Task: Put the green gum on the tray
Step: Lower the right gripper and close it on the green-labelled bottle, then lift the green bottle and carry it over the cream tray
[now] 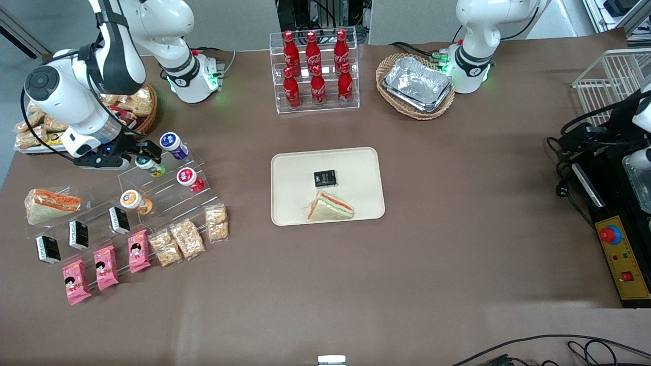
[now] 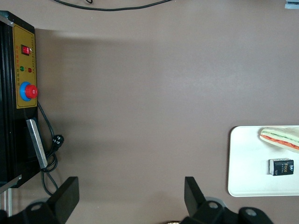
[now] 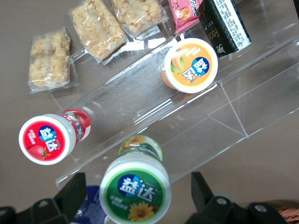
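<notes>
Two fingers of the gripper (image 3: 134,200) stand spread, straddling the green gum (image 3: 135,189) on the acrylic shelf (image 3: 196,112). Approach looks finished; next it should close, lift, and carry toward the tray (image 1: 292,165).

The brown table (image 1: 457,213) carries the cream tray (image 1: 356,168) at its middle, a clear stepped rack (image 1: 168,190) below the gripper (image 1: 133,155), a cola bottle rack (image 1: 315,71), a wicker basket (image 1: 389,94), and a control box (image 1: 623,264) toward the parked arm's end.
</notes>
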`<state>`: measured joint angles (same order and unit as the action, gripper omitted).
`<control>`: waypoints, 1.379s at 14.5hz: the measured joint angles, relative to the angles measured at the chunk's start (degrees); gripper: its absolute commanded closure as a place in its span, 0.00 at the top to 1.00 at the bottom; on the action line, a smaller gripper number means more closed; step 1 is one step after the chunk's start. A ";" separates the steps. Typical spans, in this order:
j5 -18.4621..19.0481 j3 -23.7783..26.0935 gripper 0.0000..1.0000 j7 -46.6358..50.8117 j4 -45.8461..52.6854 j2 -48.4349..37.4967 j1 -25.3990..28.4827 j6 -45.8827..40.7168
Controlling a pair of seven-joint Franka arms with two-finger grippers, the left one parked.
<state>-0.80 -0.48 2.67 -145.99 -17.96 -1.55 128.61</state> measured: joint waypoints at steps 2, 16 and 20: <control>-0.02 0.00 0.77 0.16 -0.28 0.07 0.00 0.36; -0.06 0.03 0.16 0.30 0.59 -0.87 0.00 -2.13; -0.06 0.12 0.15 -0.59 9.78 -4.65 0.04 -16.98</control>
<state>-0.85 -0.36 2.08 -136.21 -22.61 -1.50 111.64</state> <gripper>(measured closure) 0.414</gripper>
